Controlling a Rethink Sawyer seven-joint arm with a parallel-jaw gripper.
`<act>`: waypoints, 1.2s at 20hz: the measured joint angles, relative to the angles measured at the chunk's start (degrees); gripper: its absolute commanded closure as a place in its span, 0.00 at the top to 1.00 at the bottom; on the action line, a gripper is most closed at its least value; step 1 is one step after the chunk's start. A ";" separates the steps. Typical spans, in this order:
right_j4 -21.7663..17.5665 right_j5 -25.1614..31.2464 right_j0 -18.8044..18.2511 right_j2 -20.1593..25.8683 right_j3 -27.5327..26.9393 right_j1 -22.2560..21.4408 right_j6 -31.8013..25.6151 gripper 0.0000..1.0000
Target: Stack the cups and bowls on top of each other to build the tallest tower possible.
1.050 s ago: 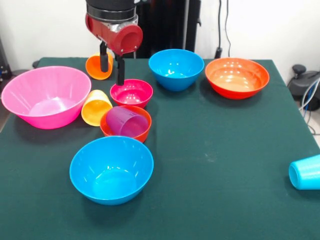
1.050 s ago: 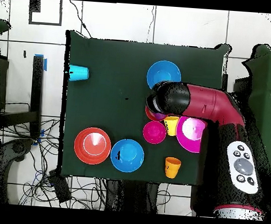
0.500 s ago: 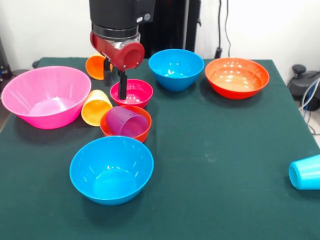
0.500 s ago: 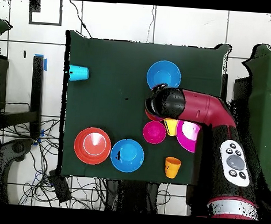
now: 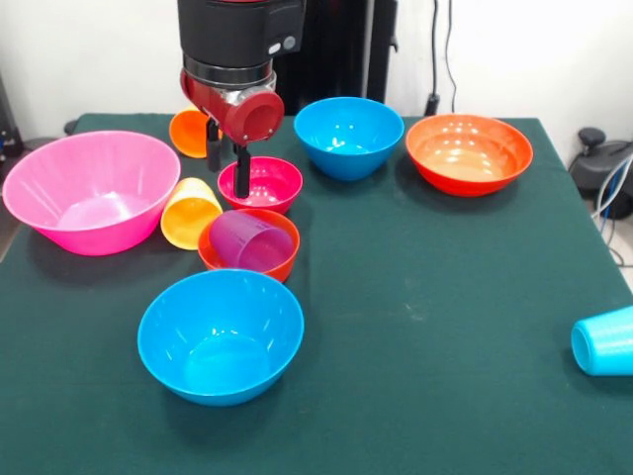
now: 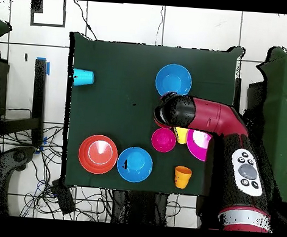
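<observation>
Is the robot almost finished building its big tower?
Not nearly. Only the purple cup lies tipped in the small orange bowl; that is the whole stack. The tool hangs open and empty high above the purple cup. The pink bowl, both blue bowls and the light blue cup sit apart.

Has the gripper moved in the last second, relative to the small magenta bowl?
Yes. The gripper has come slightly down and toward the small magenta bowl, its fingers still well above the bowls.
</observation>
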 measured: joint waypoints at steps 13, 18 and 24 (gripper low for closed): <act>-0.02 0.00 -0.20 0.03 -0.08 2.07 0.00 1.00; -0.01 -0.01 -0.32 0.07 -0.09 2.43 0.00 1.00; -0.01 -0.01 -0.63 0.11 -0.09 2.42 0.00 1.00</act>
